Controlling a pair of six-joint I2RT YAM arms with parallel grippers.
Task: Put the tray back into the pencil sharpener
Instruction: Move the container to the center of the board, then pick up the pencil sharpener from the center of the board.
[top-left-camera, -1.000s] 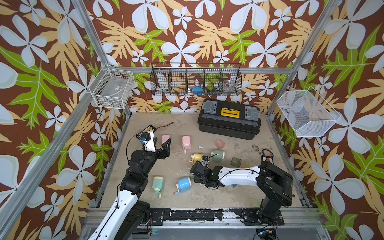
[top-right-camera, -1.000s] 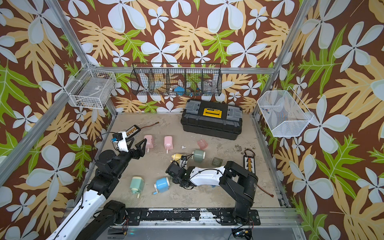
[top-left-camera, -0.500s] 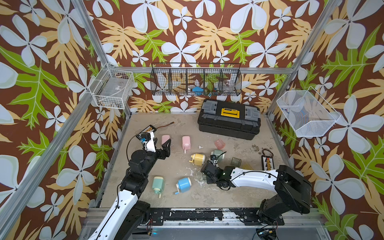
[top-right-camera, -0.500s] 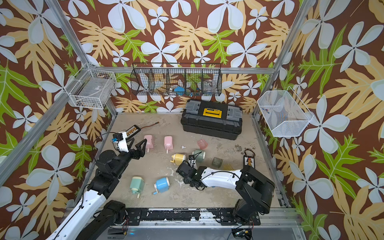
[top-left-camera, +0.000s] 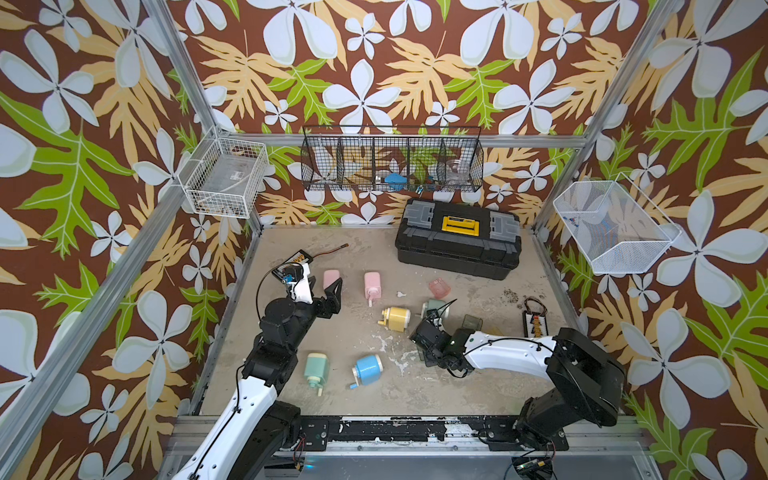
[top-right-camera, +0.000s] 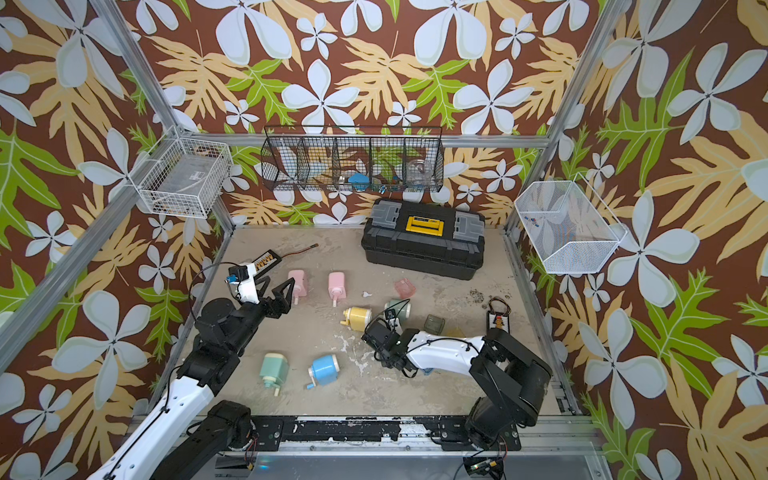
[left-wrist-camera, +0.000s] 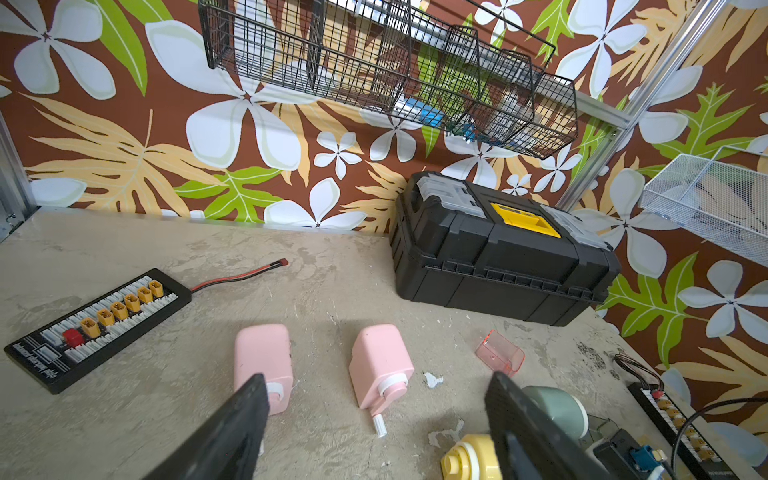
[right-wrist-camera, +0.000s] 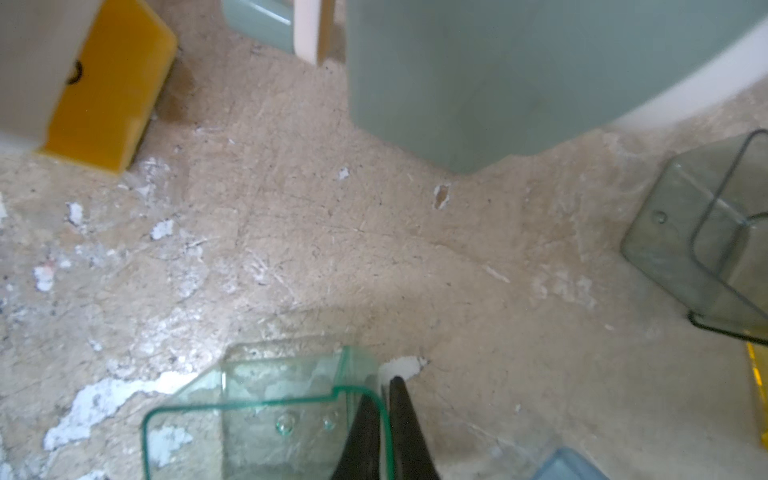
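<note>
Grasping step: the tray (right-wrist-camera: 266, 386) lies on the counter (right-wrist-camera: 332, 249), at 6 o'clock from the green sharpener (top-left-camera: 432, 308). Here the right pincer (right-wrist-camera: 384, 395) sits nearly together astride 1 tray wall; clamped or not, I cannot tell. Next probably needs a firm grip, then aligning with the slot

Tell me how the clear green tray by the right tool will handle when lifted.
The clear green tray looks thin-walled and empty, so probably light yet stiff. Its glossy plastic may slip, and with the right tool straddling only one wall it could pivot.
</note>
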